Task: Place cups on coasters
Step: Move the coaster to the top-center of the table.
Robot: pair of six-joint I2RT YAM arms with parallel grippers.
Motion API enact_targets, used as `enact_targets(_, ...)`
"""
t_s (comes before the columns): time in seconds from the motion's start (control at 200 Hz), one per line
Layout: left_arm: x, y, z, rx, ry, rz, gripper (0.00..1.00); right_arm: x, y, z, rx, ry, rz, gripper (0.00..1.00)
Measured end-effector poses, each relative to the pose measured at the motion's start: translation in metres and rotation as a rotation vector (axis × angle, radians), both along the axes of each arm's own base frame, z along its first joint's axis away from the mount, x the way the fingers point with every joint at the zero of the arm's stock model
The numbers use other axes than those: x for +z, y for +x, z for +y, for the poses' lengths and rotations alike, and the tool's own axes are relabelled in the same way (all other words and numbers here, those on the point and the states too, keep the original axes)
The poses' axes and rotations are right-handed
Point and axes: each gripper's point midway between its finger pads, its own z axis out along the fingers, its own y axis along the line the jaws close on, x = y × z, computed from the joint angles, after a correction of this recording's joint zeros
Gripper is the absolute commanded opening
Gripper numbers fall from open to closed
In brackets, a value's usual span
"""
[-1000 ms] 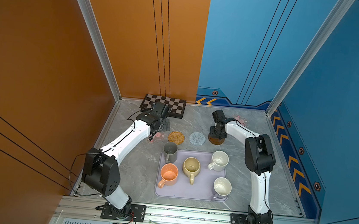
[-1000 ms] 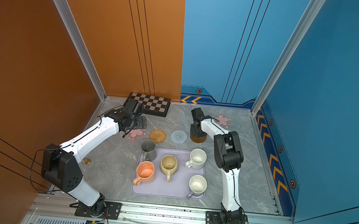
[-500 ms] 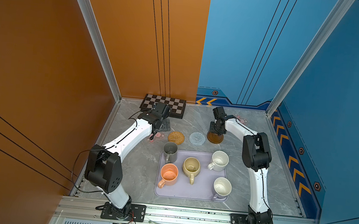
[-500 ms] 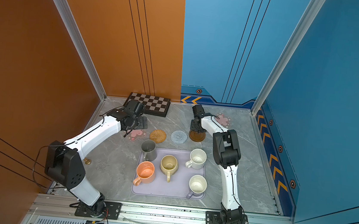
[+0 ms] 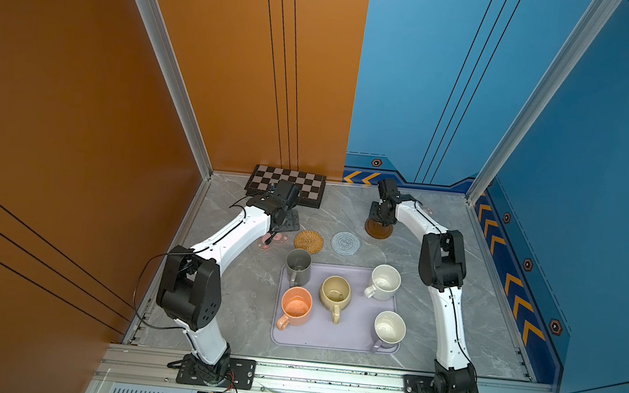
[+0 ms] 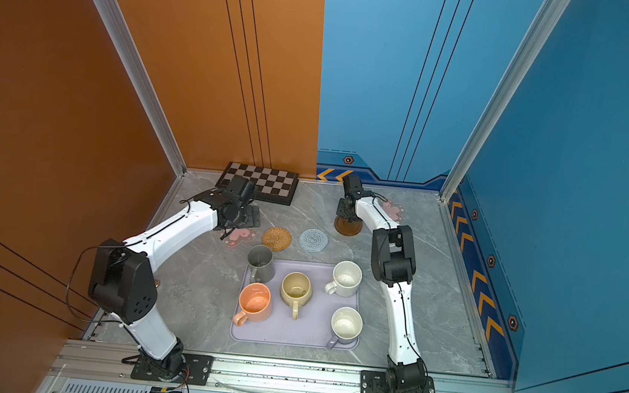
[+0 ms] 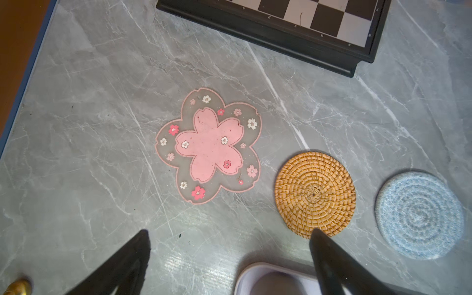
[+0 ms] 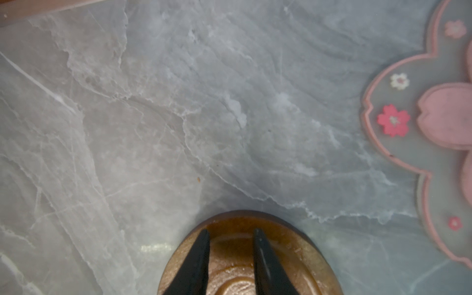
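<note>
Several cups stand on the lavender tray: grey, orange, beige, speckled white and lavender. Behind the tray lie a pink flower coaster, a rattan coaster and a blue spiral coaster. My left gripper hangs wide open above the table near the flower coaster, holding nothing. My right gripper has its tips, a narrow gap apart, down on the dark-brown wooden coaster. A second pink flower coaster lies beyond the right arm.
A black-and-grey chequered board lies at the back left against the orange wall. The blue back wall is close behind the right gripper. A small brass knob sits on the table near the left edge.
The right gripper has moved toward the back wall, and the brown wooden coaster under its tips has slid that way with it. The left arm has shifted only slightly.
</note>
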Motion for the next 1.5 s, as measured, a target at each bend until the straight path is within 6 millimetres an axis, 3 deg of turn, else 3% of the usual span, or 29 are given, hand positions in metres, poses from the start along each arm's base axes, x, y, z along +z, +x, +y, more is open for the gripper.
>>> enact_targets(0.646, -0.015, 0.018, -0.015, -0.020, -0.006, 0.031, 0.98, 0.004, 0.046, -0.009, -0.047, 0.085, -0.064, 0.31)
enact_targets(0.791, -0.024, 0.019, -0.017, -0.023, 0.001, 0.050, 0.98, 0.005, 0.048, -0.009, -0.051, 0.109, -0.064, 0.34)
enact_targets(0.961, -0.021, 0.021, -0.021, -0.030, -0.003, 0.039, 0.98, 0.007, 0.046, -0.007, -0.041, 0.106, -0.060, 0.41)
enact_targets(1.101, -0.019, 0.020, -0.025, -0.039, -0.004, 0.036, 0.98, 0.020, 0.034, -0.010, -0.040, 0.102, -0.044, 0.42)
enact_targets(1.352, 0.012, 0.015, -0.025, -0.044, -0.028, -0.031, 0.98, 0.082, -0.006, -0.016, -0.010, 0.089, -0.069, 0.43)
enact_targets(1.502, 0.020, 0.011, -0.023, -0.043, -0.033, -0.050, 0.98, 0.082, -0.028, -0.015, 0.022, 0.059, -0.041, 0.43)
